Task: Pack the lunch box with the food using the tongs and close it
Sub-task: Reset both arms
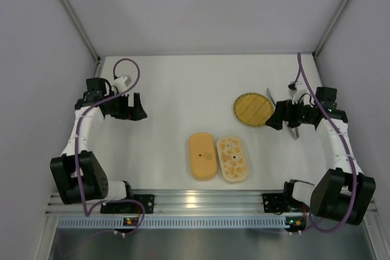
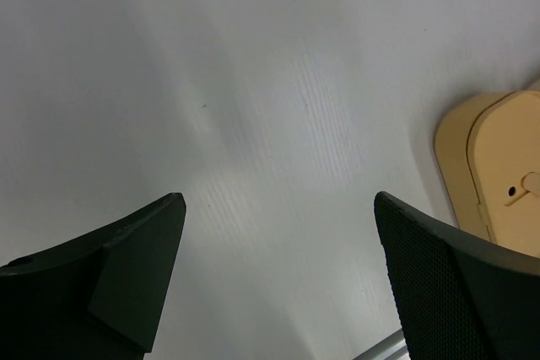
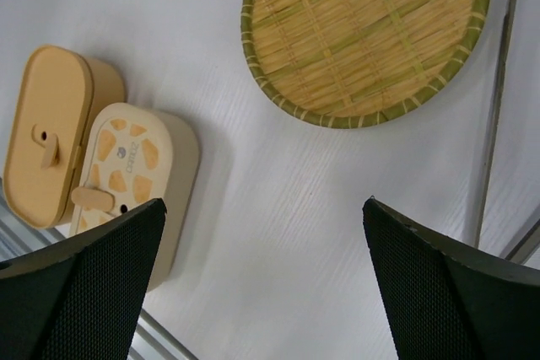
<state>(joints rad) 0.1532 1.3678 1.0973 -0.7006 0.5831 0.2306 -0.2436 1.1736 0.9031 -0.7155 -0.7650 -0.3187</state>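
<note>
Right claw point(image 3: 263, 208) gapes wide near plate point(image 3: 337, 117) rim, tongs point(image 3: 494, 107) alongside.

Left claw point(image 2: 278, 201) spread wide above table point(image 2: 253, 82); lunch box point(image 2: 474, 151) (tan) far right

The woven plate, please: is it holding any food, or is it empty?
Empty: the plate shows only bare weave in both the right wrist and top views.

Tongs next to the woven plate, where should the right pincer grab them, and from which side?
Best guess: grip the tongs mid-length, across both slim arms, coming straight down from above. They lie flat on the table beside the plate, too thin for a side approach.
</note>
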